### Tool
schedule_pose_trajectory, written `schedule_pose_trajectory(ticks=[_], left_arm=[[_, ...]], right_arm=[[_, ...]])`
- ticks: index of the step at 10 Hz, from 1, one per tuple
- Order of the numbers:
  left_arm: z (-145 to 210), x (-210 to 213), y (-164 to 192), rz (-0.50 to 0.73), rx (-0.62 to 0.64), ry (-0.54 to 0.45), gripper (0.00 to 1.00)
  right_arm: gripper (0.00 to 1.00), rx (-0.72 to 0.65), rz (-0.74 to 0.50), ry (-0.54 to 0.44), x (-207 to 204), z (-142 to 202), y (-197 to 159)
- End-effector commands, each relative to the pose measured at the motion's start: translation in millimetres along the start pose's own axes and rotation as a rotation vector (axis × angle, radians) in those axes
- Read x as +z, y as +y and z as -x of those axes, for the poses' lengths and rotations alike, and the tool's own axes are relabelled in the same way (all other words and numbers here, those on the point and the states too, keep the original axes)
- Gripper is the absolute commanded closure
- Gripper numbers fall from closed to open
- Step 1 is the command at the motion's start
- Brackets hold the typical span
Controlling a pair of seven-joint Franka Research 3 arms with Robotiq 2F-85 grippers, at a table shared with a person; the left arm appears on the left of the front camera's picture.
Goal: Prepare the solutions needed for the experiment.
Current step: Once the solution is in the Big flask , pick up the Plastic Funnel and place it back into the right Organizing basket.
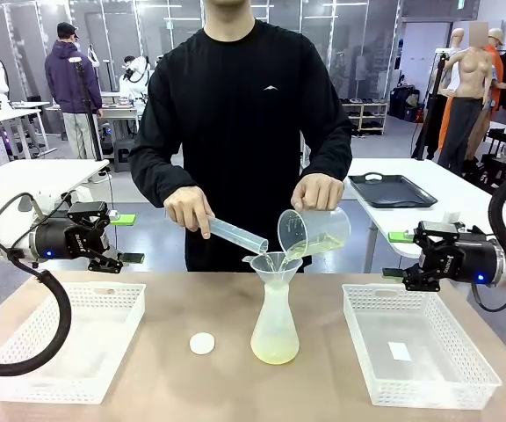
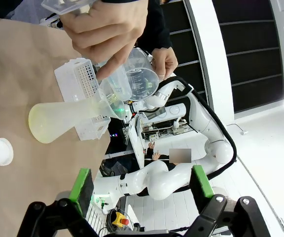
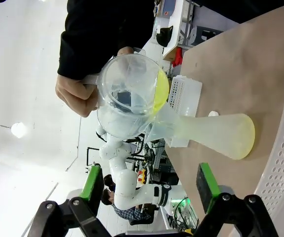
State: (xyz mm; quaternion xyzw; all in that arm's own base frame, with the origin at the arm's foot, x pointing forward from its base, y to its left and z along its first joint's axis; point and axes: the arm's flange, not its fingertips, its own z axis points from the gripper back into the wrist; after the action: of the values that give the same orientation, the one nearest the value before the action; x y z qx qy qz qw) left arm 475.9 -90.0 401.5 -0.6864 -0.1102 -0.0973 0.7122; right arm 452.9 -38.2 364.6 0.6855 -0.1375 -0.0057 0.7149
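A person across the table tilts a clear beaker (image 1: 314, 231) over a funnel (image 1: 273, 263) set in a frosted conical flask (image 1: 275, 321). The solutions, a pale yellow-green liquid (image 1: 275, 352), lie shallow in the flask's bottom (image 3: 246, 141) and run from the beaker's lip (image 3: 162, 92). The person's other hand holds a clear cylinder (image 1: 236, 234) next to the funnel. My left gripper (image 1: 124, 239) hovers open at the table's left, above a basket. My right gripper (image 1: 396, 255) hovers open at the right. Both are well apart from the flask, with nothing between their fingers (image 2: 81, 183) (image 3: 207, 180).
A white round cap (image 1: 202, 343) lies on the table left of the flask. A white mesh basket (image 1: 25, 374) stands at the left and another (image 1: 464, 378) at the right. A black tray (image 1: 392, 191) rests on a table behind.
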Motion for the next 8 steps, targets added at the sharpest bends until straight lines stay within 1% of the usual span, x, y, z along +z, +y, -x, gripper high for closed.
schedule_pose_trajectory(ticks=[1,8], left_arm=[[-0.6,-0.4,-0.6,0.000,0.001,0.000,0.00],[-0.6,-0.4,-0.6,0.000,0.001,0.000,0.00]], right_arm=[[0.04,-0.001,0.007,-0.003,-1.6,1.9,1.0],[0.04,-0.001,0.007,-0.003,-1.6,1.9,1.0]])
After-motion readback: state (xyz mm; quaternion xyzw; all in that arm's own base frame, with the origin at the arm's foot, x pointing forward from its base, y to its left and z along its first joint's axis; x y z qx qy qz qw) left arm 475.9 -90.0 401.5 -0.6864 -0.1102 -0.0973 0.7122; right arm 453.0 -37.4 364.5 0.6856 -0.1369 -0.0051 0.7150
